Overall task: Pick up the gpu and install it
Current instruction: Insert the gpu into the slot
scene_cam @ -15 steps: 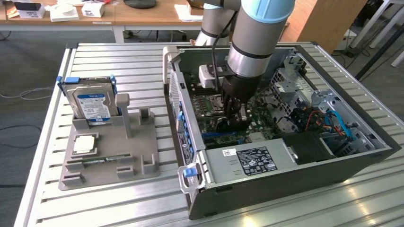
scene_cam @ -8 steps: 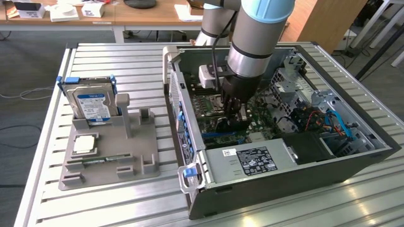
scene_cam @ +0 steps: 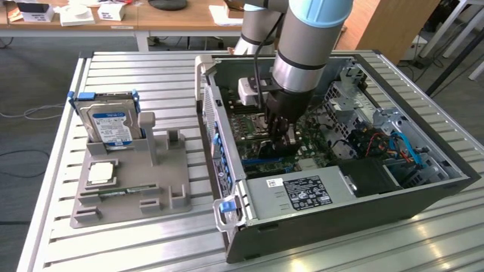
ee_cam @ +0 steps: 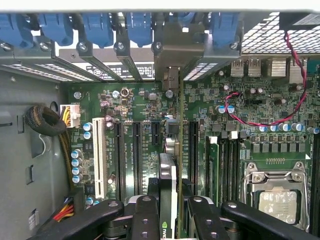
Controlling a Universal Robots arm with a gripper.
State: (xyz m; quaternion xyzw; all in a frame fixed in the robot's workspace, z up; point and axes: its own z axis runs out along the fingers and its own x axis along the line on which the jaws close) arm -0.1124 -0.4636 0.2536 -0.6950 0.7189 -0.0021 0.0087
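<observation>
The gpu (ee_cam: pixel 168 172) is pinched edge-on between the fingers of the gripper (scene_cam: pixel 283 141), low inside the open computer case (scene_cam: pixel 340 221), over the green motherboard (ee_cam: pixel 135 107) among its slots; a hard drive (scene_cam: pixel 110 124) is stood well apart, on the exterior view's left

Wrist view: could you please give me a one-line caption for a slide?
The gripper holds the gpu edge-on at the expansion slots of the motherboard.
</observation>
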